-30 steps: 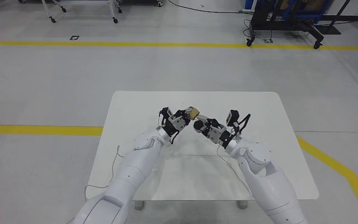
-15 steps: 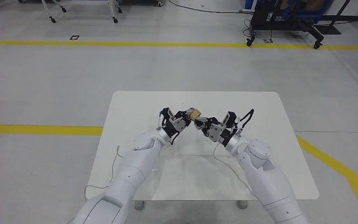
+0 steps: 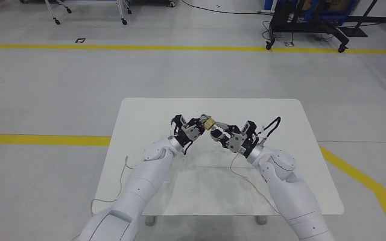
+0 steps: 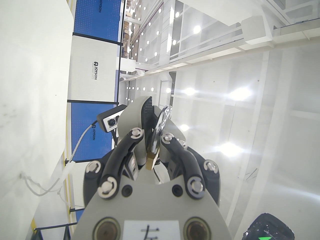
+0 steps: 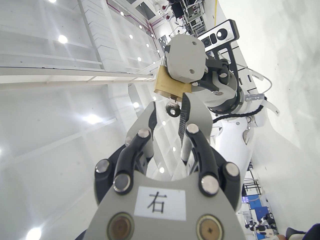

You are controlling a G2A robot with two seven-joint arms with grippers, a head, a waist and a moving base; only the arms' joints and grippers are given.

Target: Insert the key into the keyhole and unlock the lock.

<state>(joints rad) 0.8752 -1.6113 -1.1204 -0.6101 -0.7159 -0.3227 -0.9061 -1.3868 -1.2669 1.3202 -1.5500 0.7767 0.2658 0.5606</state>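
Note:
A brass padlock [image 3: 207, 123] is held above the middle of the white table [image 3: 151, 114] by my left gripper [image 3: 201, 123], which is shut on it. In the left wrist view the lock [image 4: 150, 161] shows edge-on between the left gripper's [image 4: 156, 109] pads. In the right wrist view a small silver key [image 5: 172, 108] sticks out of the padlock's [image 5: 168, 84] underside. My right gripper [image 5: 168, 103] is open, with the key's head in the gap between its fingers [image 5: 185, 111] and not pinched. From above, the right gripper [image 3: 218, 130] sits just right of the lock.
A thin white cable [image 3: 123, 172] hangs along the table's left edge. Both forearms cross the table's front half. Yellow floor lines and wheeled racks [image 3: 307, 24] lie well beyond the table.
The right wrist has turned and shifted a little beside the lock. The left arm and the padlock have stayed in place.

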